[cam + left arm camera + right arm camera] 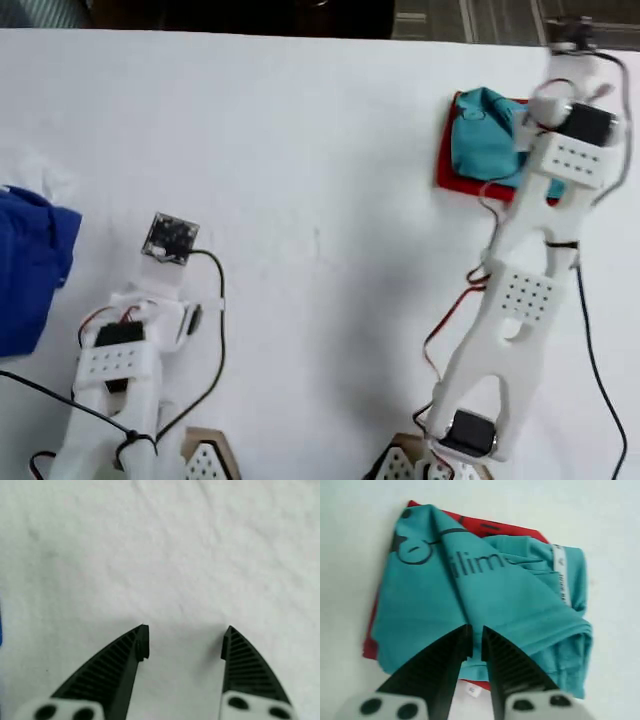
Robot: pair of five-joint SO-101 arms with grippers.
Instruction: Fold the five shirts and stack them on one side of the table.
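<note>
I note the blue shirt (30,265) lying bunched and unfolded, well to the left of the red shirt (445,170). The left pincer (186,636) stands open over bare tabletop (320,150), also left of the red shirt. The teal shirt (485,585) lies askew on the red shirt, loosely folded. The right pincer (476,636) hovers over it, all but closed, gripping nothing I can see. Risk: a snagged fingertip could spill that loose fold or drag the red shirt.

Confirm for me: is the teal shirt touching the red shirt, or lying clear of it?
Touching. The right wrist view shows the teal shirt lying directly on the red shirt, whose edges stick out from beneath it.
</note>
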